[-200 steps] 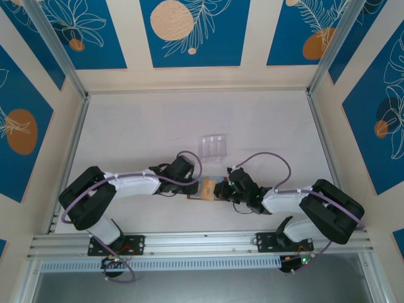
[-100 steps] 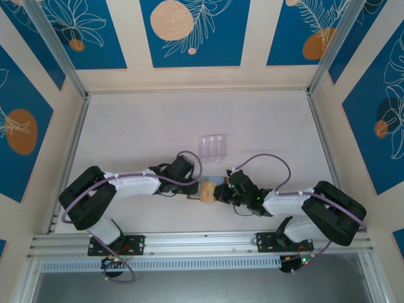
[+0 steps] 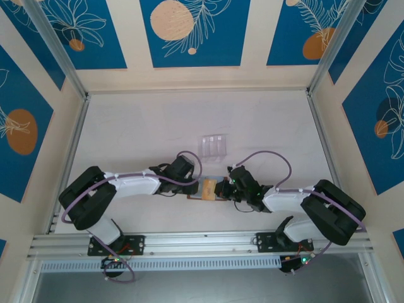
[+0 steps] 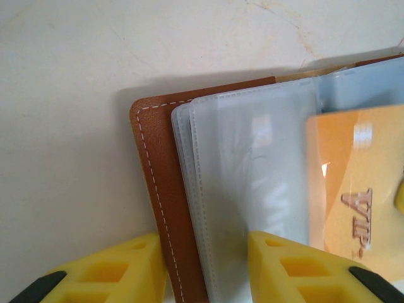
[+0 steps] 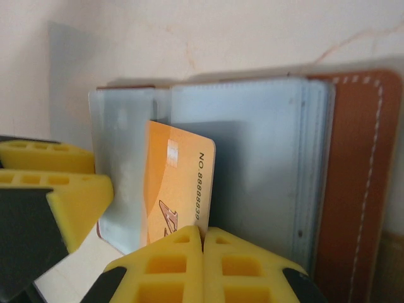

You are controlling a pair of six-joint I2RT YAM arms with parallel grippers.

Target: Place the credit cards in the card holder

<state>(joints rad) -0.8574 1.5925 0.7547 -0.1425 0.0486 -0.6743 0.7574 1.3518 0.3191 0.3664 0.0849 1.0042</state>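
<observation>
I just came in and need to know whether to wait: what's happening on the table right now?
Both arms are working on the open card holder. The left gripper is astride one edge of it, steadying it on the table. The right gripper is shut on an orange card, whose far end appears to lie partly under one of the clear pockets. The near end sticks out toward the fingers, so the card is not yet fully in.

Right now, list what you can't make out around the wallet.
- Lower end of the card: right wrist, behind the right gripper.
- Right side of the card: left wrist, cut off by the edge.
- Whether the left gripper pinches the wallet: left wrist, contact below the frame.
- Print on the card: top view, too small.
</observation>
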